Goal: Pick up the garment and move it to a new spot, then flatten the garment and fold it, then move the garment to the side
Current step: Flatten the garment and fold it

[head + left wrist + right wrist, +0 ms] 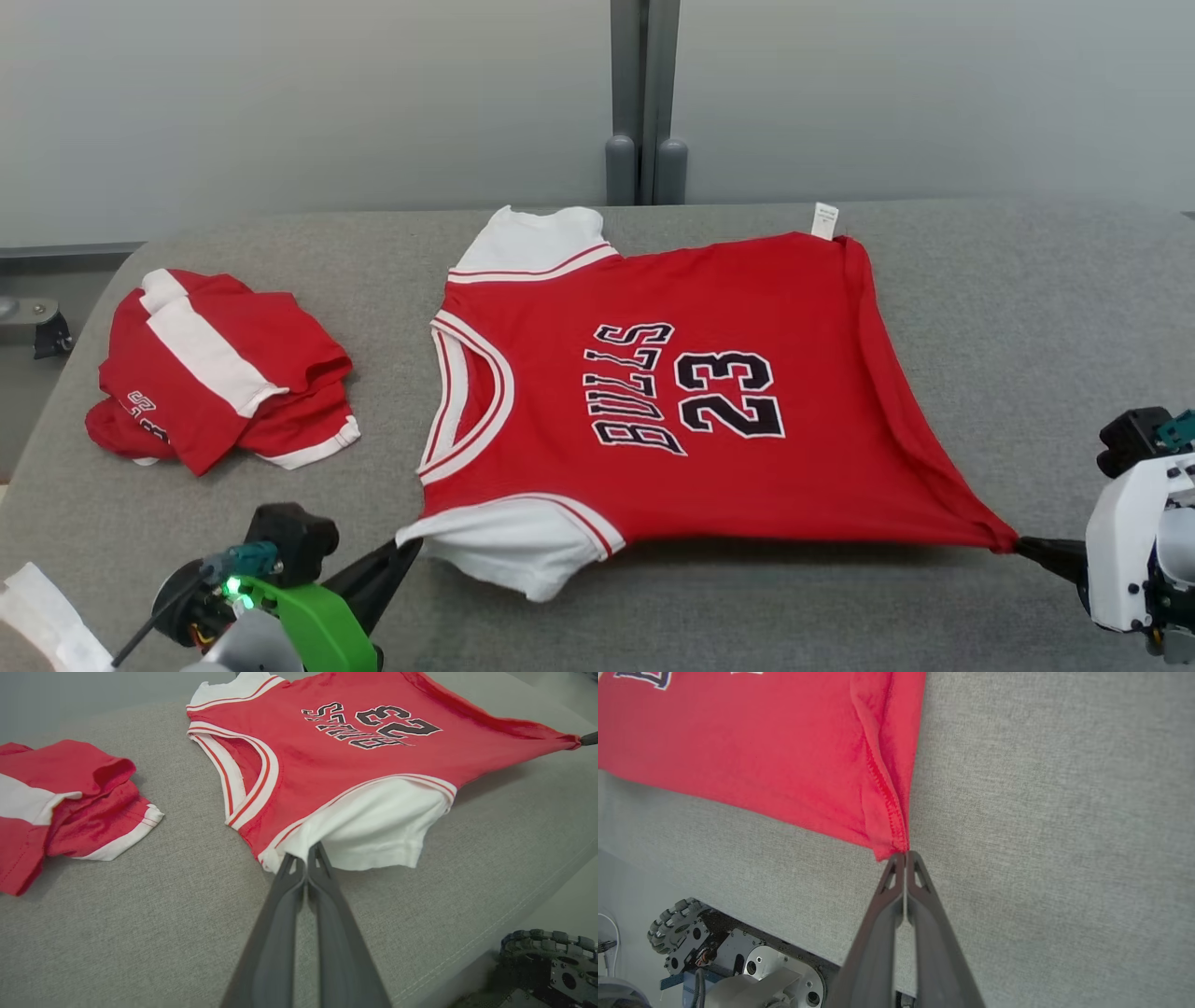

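Observation:
The garment point(653, 392) is a red jersey with white sleeves and "BULLS 23" on it, spread across the grey table with its collar pointing left. My left gripper point(411, 553) is shut on the near white sleeve point(373, 826), its dark fingers point(299, 877) pinching the sleeve's edge. My right gripper point(1019, 543) is shut on the jersey's near hem corner point(889, 849), which is pulled out to a taut point and lifted slightly off the cloth surface. The jersey's far edge with a white tag point(824, 220) lies near the back of the table.
A second red and white piece of clothing point(215, 373) lies crumpled at the table's left. The grey table point(1027, 308) has bare cloth to the right of the jersey. The robot's wheeled base point(738, 956) shows below the table's front edge point(490, 933).

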### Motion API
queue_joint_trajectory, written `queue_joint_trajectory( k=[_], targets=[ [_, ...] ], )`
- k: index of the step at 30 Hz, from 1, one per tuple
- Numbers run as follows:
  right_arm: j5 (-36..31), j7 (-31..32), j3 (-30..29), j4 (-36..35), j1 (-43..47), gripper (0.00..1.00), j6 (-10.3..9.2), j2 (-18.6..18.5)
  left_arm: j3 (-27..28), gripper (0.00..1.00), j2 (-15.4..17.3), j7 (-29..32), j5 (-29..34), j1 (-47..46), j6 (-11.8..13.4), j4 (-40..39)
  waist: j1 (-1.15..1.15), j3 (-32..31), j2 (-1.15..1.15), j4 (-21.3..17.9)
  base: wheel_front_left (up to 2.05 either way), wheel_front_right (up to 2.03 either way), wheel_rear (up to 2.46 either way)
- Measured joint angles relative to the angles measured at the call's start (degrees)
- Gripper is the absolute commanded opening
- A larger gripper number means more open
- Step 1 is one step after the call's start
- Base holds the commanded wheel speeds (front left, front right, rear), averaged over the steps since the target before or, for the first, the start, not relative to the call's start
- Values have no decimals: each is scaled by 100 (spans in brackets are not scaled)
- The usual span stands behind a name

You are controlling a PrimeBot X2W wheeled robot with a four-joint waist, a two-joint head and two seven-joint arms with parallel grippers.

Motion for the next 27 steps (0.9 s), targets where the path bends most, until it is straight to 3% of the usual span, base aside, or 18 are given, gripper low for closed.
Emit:
queue_joint_trajectory(
  k=[9, 16, 27],
  targets=[
    [309, 466, -98, -608, 4, 0, 0, -322, 84, 0, 298, 287, -156, 236, 243, -605, 0, 64, 0, -70, 0, 0, 0],
    [314, 617, -311, -552, -411, 0, 0, -331, 167, 0, 196, 514, -187, -184, 305, -632, 0, 342, 0, -86, 0, 0, 0],
    [47, 766, -549, 113, -1280, 0, -1, 368, -33, 0, -205, 967, 222, -1371, 176, 201, 0, 1063, 0, -158, 0, 0, 0]
  ],
)
